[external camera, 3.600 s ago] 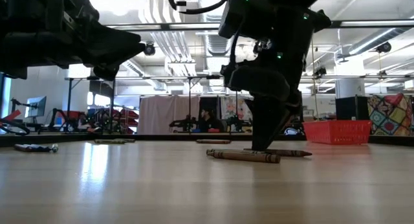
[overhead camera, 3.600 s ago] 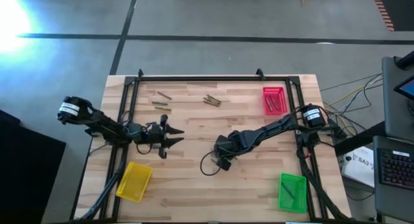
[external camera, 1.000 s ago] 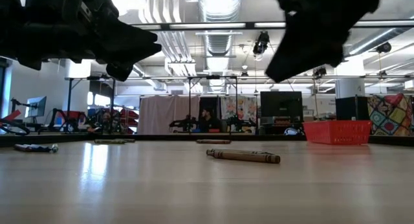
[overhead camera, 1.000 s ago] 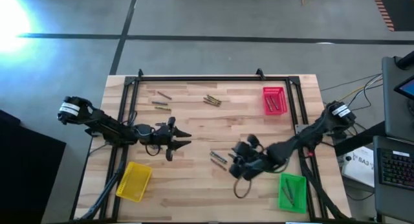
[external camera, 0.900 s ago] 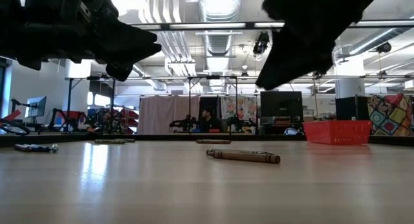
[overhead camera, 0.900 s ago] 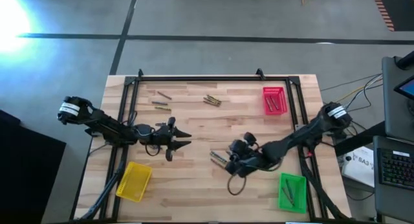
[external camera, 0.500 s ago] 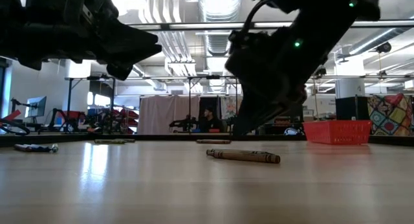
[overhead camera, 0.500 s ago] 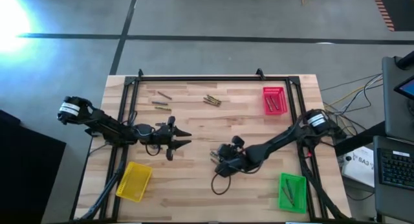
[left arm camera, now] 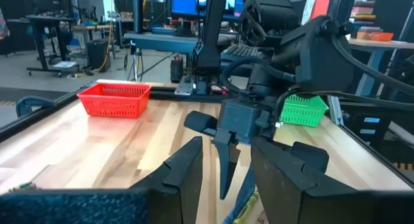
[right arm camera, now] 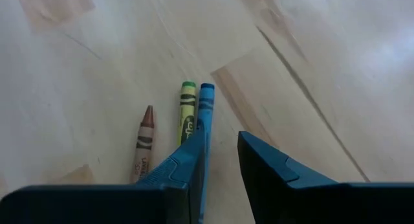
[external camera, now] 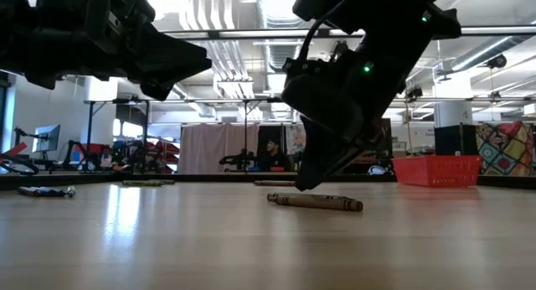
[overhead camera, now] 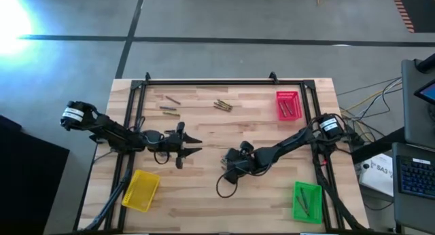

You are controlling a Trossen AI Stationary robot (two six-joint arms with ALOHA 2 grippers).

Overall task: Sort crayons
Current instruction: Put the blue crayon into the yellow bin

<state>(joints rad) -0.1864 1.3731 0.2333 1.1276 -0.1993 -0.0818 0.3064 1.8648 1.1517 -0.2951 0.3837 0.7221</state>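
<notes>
The right gripper [right arm camera: 220, 169] is angled down over three crayons lying side by side mid-table: a thin blue wax crayon [right arm camera: 206, 114], an olive-green crayon [right arm camera: 187, 112] and a brown crayon [right arm camera: 143, 141]. Its fingers are parted narrowly, one beside the blue crayon; nothing is pinched. The left gripper [overhead camera: 185, 144] is held level above the wood table [overhead camera: 204, 201], facing the right arm, fingers slightly apart and empty. More crayons are seen farther off near the table's far edge [overhead camera: 223, 105] and in the red plastic tray [overhead camera: 288, 104].
</notes>
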